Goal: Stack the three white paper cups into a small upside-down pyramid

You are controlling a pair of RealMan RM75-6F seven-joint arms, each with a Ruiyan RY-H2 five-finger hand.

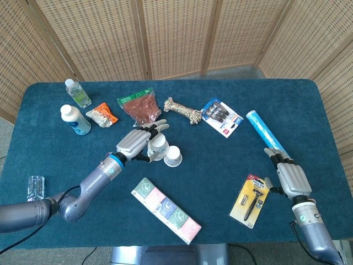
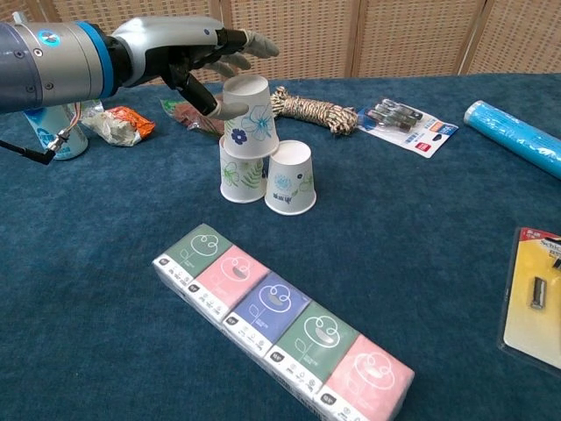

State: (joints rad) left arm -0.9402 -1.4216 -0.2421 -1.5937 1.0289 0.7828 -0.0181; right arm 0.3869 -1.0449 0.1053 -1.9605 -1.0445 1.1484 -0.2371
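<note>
The left hand [image 2: 188, 57], fingers spread, hovers by the top cup [image 2: 249, 117] (stacked on the left-hand cup); the right hand [image 1: 289, 176] lies open.

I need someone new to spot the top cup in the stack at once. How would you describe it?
Start at the long tissue multipack lying at the front of the blue table; just behind it stand three upside-down white paper cups. The top cup sits tilted on the left-hand cup, right by the left hand. It alone is raised off the cloth and bears blue flowers.
</note>
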